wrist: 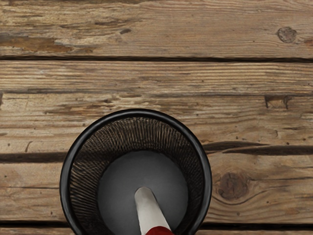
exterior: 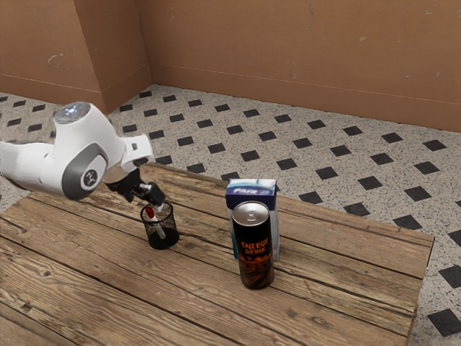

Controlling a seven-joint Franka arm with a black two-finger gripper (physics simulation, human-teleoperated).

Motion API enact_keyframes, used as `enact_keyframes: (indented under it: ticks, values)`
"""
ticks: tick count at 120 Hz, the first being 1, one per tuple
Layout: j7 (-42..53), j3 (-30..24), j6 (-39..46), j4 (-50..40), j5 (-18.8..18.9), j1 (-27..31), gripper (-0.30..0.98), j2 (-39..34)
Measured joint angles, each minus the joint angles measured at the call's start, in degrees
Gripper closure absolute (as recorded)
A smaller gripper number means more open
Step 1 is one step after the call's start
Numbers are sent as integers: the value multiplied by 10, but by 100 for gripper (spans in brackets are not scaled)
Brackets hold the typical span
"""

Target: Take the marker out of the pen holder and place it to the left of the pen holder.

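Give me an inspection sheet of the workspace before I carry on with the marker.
Surface: table of rough wooden planks, with knots and dark seams.
Marker: inside the holder, red end up, leaning.
Pen holder: black mesh, upright on the planks.
Clutter: upright energy drink can, and a blue-and-white box standing behind it in the exterior view.
Jaws: low at the pen holder's mouth, near the marker's red end.
Cables: nothing seen.
Surroundings: brown walls; speckled floor with dark diamonds.

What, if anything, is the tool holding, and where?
Can't tell: the tool is by the red end of the marker in the pen holder; any grip is unclear.
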Motion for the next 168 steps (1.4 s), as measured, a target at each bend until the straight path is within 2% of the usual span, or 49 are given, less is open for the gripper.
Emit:
enact_keyframes:
  ticks: [44, 106, 130, 144, 168]
  values:
    - [20, 1, 0, 2, 2, 1, 4, 34]
    - [32, -2, 0, 11, 2, 4, 62, 41]
    - [32, -14, -4, 20, 5, 15, 73, 35]
    - [28, -10, -34, 43, 25, 10, 76, 19]
    - [15, 0, -140, 58, 78, -1, 78, -84]
